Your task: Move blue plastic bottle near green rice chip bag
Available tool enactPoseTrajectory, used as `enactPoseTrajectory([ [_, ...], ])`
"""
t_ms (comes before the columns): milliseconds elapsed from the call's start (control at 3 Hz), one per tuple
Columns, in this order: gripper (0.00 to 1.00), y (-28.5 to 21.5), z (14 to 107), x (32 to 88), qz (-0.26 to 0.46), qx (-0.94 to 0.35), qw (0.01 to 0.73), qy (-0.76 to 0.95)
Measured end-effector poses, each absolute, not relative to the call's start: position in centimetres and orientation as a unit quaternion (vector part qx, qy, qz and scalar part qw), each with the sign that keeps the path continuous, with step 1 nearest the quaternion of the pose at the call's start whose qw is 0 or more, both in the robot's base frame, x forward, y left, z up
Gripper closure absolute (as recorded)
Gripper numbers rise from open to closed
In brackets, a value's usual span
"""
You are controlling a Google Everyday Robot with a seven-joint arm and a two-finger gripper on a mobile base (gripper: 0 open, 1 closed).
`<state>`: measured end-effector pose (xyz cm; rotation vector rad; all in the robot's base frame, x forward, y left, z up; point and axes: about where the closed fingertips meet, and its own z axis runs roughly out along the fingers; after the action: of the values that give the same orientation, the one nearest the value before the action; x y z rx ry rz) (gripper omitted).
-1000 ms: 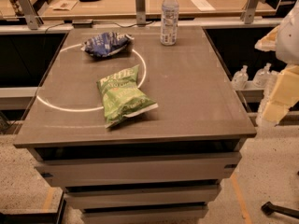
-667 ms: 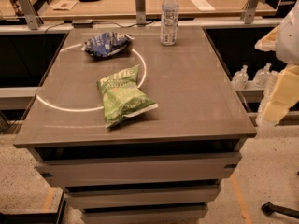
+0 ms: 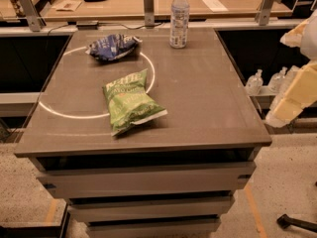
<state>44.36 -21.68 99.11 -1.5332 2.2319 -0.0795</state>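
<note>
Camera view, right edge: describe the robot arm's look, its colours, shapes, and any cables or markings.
The robot arm appears as blocky cream-yellow segments with rounded edges, whiter on the upper piece. Its lower end narrows to a pale tip, apparently the pincer, off the right side of the grey table. No cables, markings or lettering can be made out.

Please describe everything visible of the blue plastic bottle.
The blue plastic bottle is tall and clear, with a white cap and a pale label. It stands upright near the far edge of the grey table, touching only the tabletop, well apart from the green rice chip bag. The end effector is beyond the table's right edge, not near it.
</note>
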Motion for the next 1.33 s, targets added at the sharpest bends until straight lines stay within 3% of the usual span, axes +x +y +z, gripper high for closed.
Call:
enactPoseTrajectory([
  [1333,0.00,-22.1,103.1,47.0,0.010,-0.380,0.436,0.816],
])
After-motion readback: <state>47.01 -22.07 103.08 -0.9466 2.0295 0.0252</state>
